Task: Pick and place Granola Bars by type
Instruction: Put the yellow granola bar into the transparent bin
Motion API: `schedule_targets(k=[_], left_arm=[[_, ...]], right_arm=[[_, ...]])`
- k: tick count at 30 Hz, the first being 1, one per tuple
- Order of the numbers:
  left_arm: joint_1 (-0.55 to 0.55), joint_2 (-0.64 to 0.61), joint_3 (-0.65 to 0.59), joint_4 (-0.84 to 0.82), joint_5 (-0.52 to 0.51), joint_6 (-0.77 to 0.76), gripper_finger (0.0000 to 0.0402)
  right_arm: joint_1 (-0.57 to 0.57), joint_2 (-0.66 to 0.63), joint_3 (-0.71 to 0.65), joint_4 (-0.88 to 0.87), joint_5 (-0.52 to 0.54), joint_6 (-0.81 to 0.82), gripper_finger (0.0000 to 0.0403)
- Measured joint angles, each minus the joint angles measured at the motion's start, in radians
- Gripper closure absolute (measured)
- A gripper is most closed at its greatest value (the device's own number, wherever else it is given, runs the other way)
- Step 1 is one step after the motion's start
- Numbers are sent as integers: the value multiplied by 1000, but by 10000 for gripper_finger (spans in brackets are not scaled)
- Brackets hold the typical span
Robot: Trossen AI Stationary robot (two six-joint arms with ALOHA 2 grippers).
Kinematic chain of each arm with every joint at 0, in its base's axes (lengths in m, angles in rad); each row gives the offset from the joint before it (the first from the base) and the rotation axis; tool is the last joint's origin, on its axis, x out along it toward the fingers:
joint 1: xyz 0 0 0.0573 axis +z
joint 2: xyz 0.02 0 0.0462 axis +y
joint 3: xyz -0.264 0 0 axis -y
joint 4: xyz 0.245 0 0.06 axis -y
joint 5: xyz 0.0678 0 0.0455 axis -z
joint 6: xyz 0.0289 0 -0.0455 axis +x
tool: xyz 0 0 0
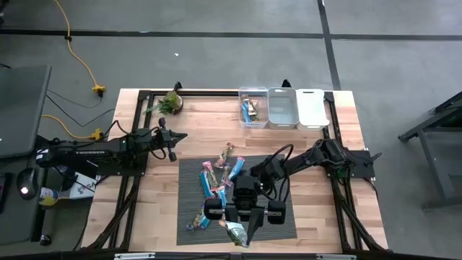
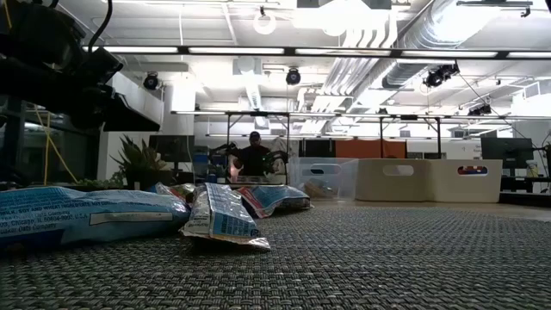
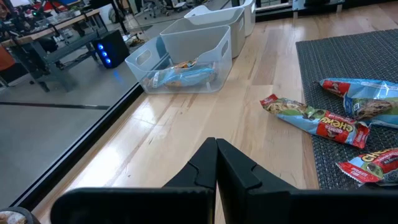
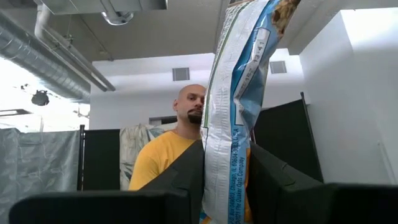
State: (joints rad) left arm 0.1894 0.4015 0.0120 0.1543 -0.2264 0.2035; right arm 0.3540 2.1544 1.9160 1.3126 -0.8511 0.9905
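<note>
High view shows your right claw pinching a blue granola bar over the mat; left claw pressed together near the potted plant.

Right end effector clamped and raised, left end effector shut, idle
</note>
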Motion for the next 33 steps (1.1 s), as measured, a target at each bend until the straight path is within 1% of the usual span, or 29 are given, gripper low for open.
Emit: schedule_targets(k=[5,14,17,22,26,28,30,33], left_arm=[[0,0,0,0,0,0,401],[0,0,0,0,0,0,401],[0,0,0,0,0,0,401],[0,0,0,0,0,0,401],[0,0,0,0,1,0,401],[0,0,0,0,0,0,401],[0,0,0,0,0,0,401],[0,0,0,0,0,0,401]], right_arm=[[-35,0,0,-34,33,-1,320],[-143,-8,0,-73,38,-3,320],[-193,-36,0,-194,37,-36,320],[-269,-118,0,-493,53,-214,320],[-326,-199,1,-776,136,-398,320],[-353,-237,1,-928,211,-489,320],[-380,-273,1,-1072,321,-566,320],[-414,-322,1,-1275,533,-665,320]])
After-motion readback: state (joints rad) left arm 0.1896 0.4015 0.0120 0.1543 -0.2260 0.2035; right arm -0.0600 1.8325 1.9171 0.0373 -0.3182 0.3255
